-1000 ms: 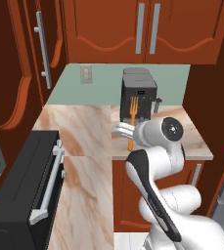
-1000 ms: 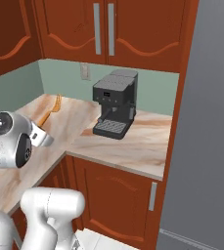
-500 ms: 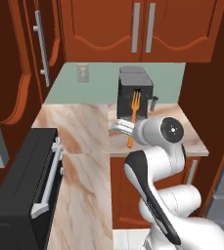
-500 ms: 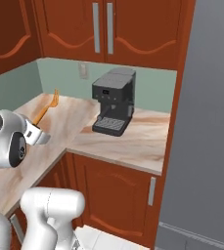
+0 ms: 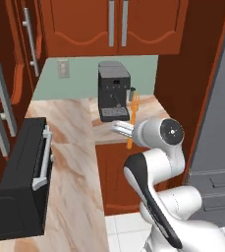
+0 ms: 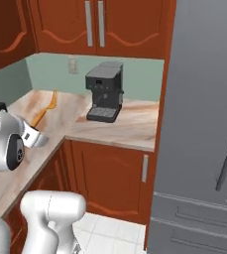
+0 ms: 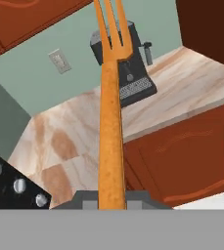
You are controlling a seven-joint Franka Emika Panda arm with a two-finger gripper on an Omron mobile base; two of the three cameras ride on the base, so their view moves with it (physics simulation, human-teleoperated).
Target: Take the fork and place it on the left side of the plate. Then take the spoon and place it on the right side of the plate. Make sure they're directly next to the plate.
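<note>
We are carrying the fork (image 7: 111,112), our gripper (image 7: 112,199) clamping nearly closed around its handle, tines pointing up and ahead. We are on step one; next we need to find the plate and lower the fork beside it.

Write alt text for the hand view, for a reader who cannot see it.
An orange fork rises from between the robot's fingers, which are shut on its handle, tines pointing up. Behind it, a black coffee machine stands on a marble counter against a pale green wall, above red-brown cabinets.
</note>
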